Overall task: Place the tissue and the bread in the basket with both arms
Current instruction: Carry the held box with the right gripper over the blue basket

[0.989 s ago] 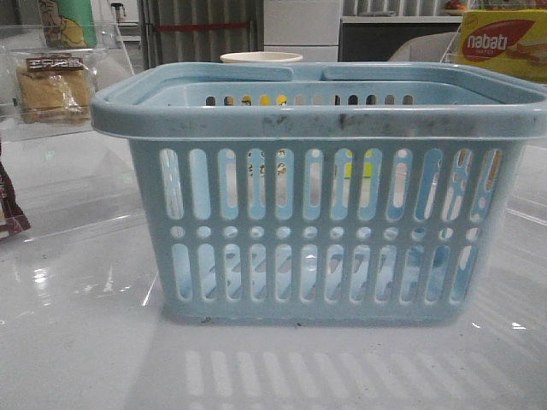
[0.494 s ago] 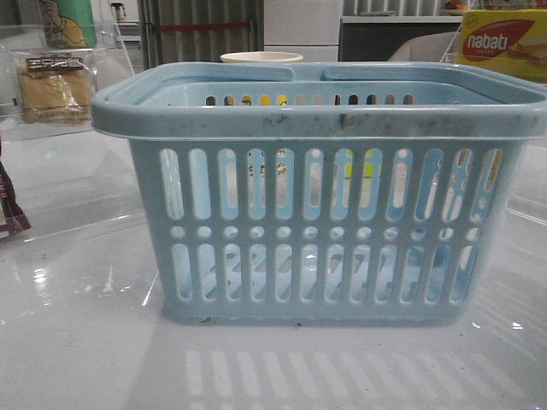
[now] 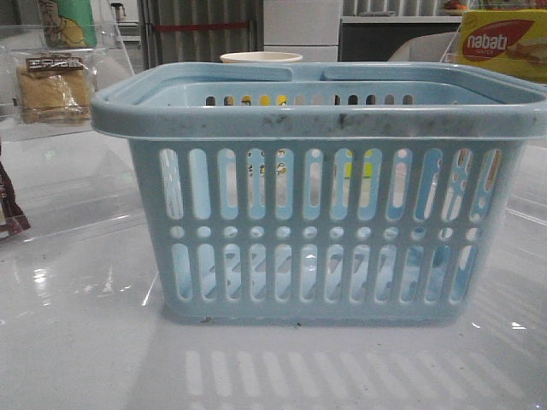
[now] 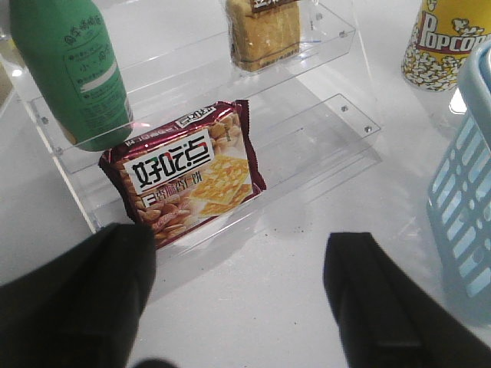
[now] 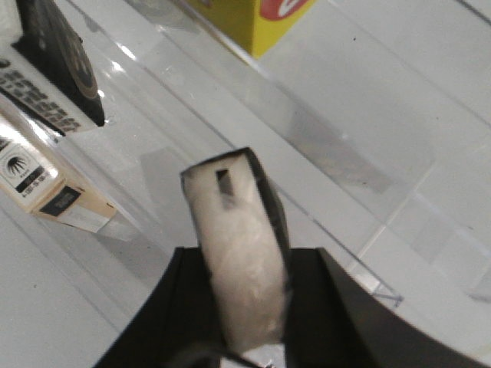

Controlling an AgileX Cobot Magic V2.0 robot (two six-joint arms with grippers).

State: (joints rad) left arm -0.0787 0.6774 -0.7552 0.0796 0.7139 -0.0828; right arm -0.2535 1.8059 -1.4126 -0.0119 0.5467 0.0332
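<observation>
Toward the counter's far left edge, our left gripper (image 4: pixel 238 299) hangs open short of the bread (image 4: pixel 265 31) on its clear shelf, while our right gripper (image 5: pixel 245 307) clamps the tissue (image 5: pixel 242 253), next needing carriage over the basket (image 3: pixel 316 120).

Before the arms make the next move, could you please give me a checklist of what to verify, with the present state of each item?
1. Right gripper holds the tissue: ok, the pack sits between its jaws.
2. Tissue above the basket: cannot tell, the right wrist view does not show the basket.
3. Left gripper ready to grasp: ok, jaws open, nothing between them.
4. Left gripper lined up with the bread: not ok, the maroon snack packet lies nearer; the bread sits on the shelf step behind it.
5. Basket upright, top open: ok.
</observation>
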